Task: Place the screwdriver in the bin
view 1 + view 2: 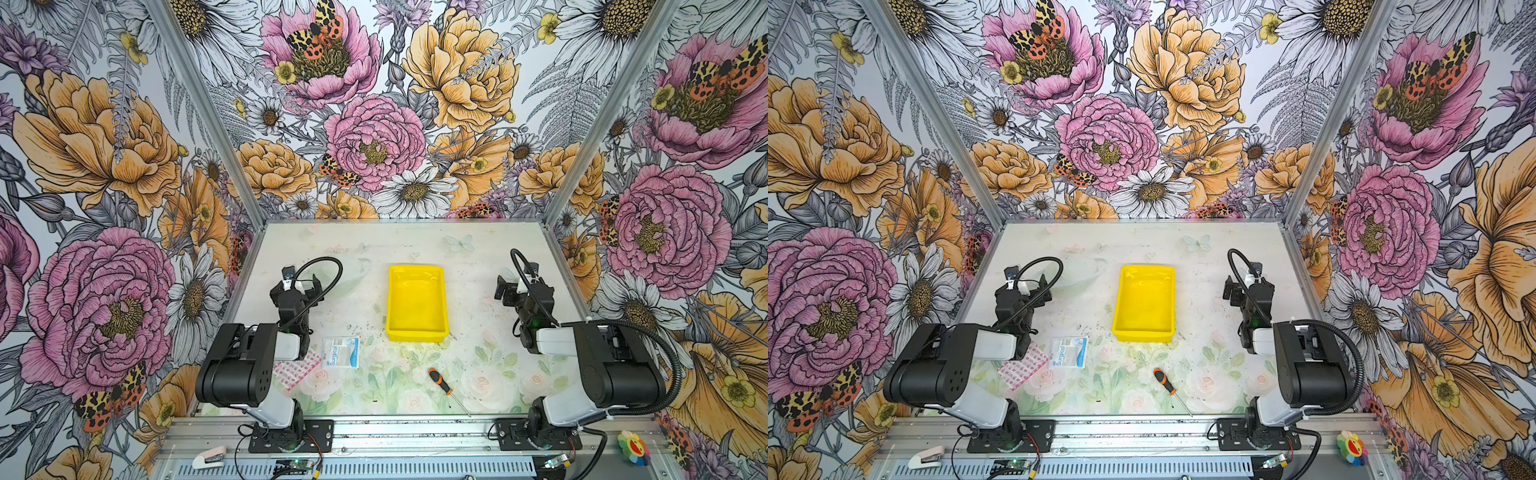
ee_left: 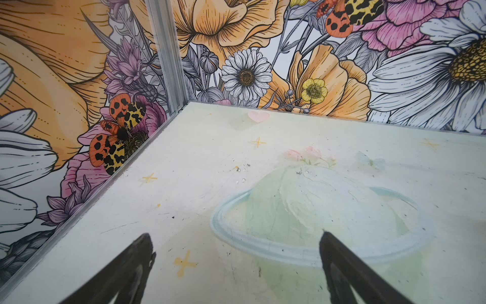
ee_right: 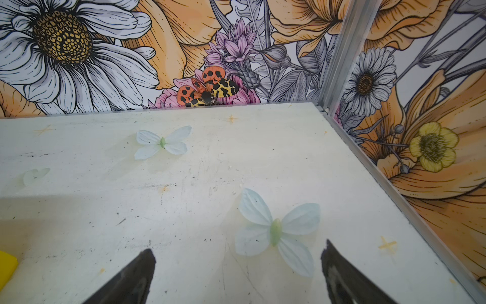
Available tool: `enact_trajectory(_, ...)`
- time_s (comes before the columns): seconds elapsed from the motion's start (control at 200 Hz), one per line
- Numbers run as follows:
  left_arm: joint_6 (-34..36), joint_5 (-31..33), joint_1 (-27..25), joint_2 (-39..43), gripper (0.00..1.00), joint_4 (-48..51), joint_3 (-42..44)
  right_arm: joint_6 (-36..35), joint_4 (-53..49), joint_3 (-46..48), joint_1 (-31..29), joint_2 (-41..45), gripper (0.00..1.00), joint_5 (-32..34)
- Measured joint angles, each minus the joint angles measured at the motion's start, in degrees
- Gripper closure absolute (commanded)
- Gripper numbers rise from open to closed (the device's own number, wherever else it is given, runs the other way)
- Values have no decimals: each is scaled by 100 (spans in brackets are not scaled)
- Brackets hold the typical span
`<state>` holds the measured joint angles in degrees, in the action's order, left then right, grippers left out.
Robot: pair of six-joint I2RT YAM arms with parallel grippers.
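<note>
The screwdriver (image 1: 440, 381) (image 1: 1163, 381), with an orange-and-black handle and a thin shaft, lies on the table near the front edge, right of centre, tip toward the front right. The yellow bin (image 1: 417, 334) (image 1: 1144, 334) stands empty at mid-table, behind the screwdriver. My left gripper (image 1: 296, 286) (image 1: 1021, 293) (image 2: 236, 235) hangs open over bare table left of the bin. On the bin's right, my right gripper (image 1: 519, 286) (image 1: 1246, 291) (image 3: 238, 247) is open and empty too. A corner of the bin (image 3: 6, 265) shows in the right wrist view. Both grippers are far from the screwdriver.
A white-and-blue "Surgical" packet (image 1: 340, 352) and a pink patterned packet (image 1: 297, 368) lie front left by the left arm. A white stapler (image 1: 209, 457) and a colourful flower toy (image 1: 632, 446) sit by the front rail. Flowered walls close in three sides.
</note>
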<state>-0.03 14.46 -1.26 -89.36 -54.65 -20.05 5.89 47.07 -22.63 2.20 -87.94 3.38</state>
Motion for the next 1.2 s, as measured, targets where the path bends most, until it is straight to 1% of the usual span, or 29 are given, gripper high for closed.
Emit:
enact_trajectory(0.105, -2, 4, 0, 46, 1, 44, 0, -2, -55, 0, -31, 52, 1, 44)
enact_trajectory(0.215, -7, 7, 0, 400, 1, 308, 0, -44, -350, -2, -55, 372, 0, 68)
enact_trajectory(0.35, -55, -4, 2, 1246, 1, 1314, -234, -90, -918, -90, -155, 855, 1, 98)
enact_trajectory(0.505, -358, -249, 4, 2229, 1, 2553, -597, -31, -2267, -651, -442, 1346, 1, 389)
enact_trajectory(0.646, -828, -433, 4, 2870, 1, 3788, -826, 334, -3639, -1335, -660, 1613, 1, 638)
enact_trajectory(0.746, -1137, -625, -52, 3204, 1, 4592, -935, 651, -4553, -1696, -813, 1738, 1, 649)
enact_trajectory(0.846, -1318, -719, -334, 3471, 1, 5300, -1036, 925, -5445, -1908, -1106, 1862, 0, 682)
enact_trajectory(0.986, -1353, -931, -984, 3773, 1, 6017, -1196, 1198, -6380, -1967, -1770, 2070, 1, 686)
enact_trajectory(1.066, -1353, -1104, -1239, 3928, 1, 6255, -1235, 1331, -6730, -1961, -2135, 2218, 1, 675)
enact_trajectory(1.201, -1353, -1438, -1488, 4111, 1, 6500, -1257, 1565, -7062, -1840, -2634, 2616, 1, 535)
